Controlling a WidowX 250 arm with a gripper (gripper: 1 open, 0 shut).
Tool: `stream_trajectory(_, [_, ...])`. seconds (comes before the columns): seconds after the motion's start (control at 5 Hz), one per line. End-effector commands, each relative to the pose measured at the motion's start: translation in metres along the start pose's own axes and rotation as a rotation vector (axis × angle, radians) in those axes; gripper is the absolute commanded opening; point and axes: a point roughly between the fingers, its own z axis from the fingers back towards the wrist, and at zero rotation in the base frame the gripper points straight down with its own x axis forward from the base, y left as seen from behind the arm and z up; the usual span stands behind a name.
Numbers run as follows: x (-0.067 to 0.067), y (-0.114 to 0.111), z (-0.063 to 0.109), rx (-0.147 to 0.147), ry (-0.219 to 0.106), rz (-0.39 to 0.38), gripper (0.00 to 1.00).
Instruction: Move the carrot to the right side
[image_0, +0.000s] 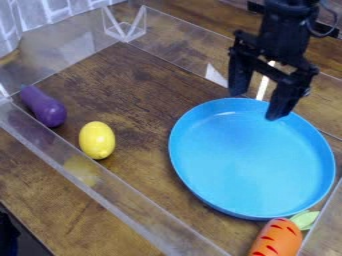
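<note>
The carrot (277, 239) is a small orange toy with darker stripes and a light-green top. It lies at the bottom right edge of the view, just in front of the blue plate (249, 155), and is partly cut off by the frame. My black gripper (259, 97) hangs open above the far rim of the plate, its two fingers spread with nothing between them. It is well away from the carrot, toward the back of the table.
A yellow lemon toy (96, 139) and a purple eggplant toy (42, 107) lie on the left of the wooden table (147, 90). A clear plastic wall (80, 170) borders the front left side. A clear stand (127, 20) sits at the back.
</note>
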Motion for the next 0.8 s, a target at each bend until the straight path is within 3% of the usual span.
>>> stream_trajectory(0.0, [0.008,-0.011,0.021,0.005,-0.053,0.027,1.00])
stream_trajectory(0.4, [0.027,-0.017,0.015,0.000,-0.038,0.158,1.00])
stream_trajectory(0.6, [0.028,-0.021,0.004,-0.002,-0.024,0.136,1.00])
